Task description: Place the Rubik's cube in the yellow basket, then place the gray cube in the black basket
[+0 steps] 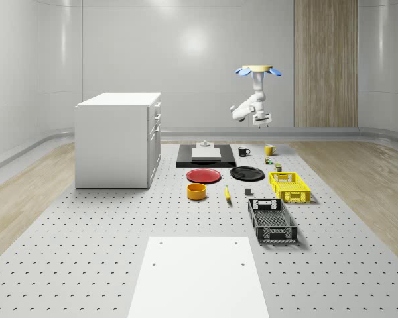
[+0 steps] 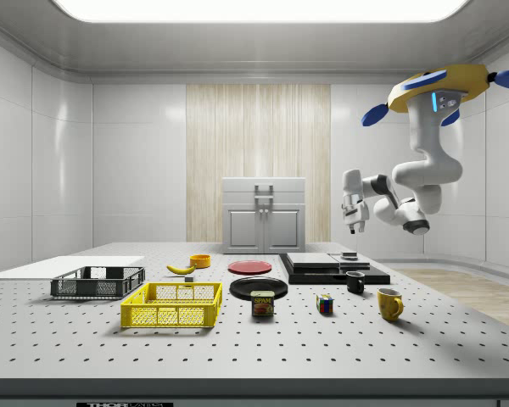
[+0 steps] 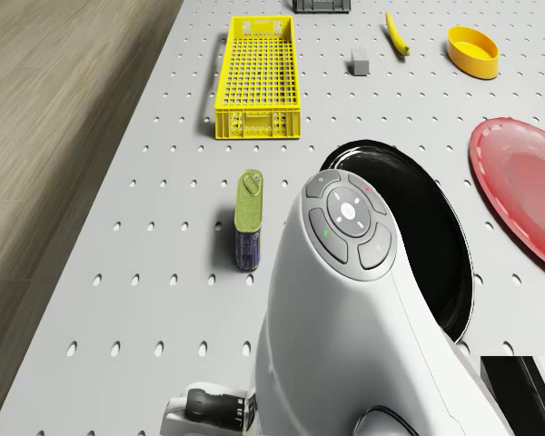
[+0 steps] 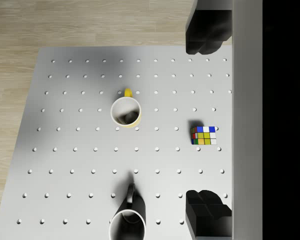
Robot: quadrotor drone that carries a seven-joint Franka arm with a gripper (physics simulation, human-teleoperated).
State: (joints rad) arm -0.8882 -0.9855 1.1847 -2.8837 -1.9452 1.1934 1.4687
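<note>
The Rubik's cube [image 4: 203,135] lies on the perforated table, beside the yellow mug [image 4: 126,111]; the side view shows this cube [image 2: 325,304] between the can and the mug. My gripper [image 4: 206,121] hangs open high above it, fingers [image 4: 207,32] wide apart and empty. The drone [image 1: 259,69] hovers over the table's far end, its arm bent down to the gripper [image 1: 261,122]. The yellow basket [image 1: 290,186] and the black basket [image 1: 272,220] stand in a row nearer the front. The gray cube [image 1: 249,192] rests left of the yellow basket [image 3: 254,77].
A can [image 3: 248,232] stands near the black plate [image 3: 436,245], with a red plate [image 1: 203,175], an orange bowl [image 1: 196,191] and a banana [image 1: 227,193] close by. A black mug [image 1: 243,152] sits by a black platform [image 1: 205,154]. A white cabinet [image 1: 117,139] stands at the left.
</note>
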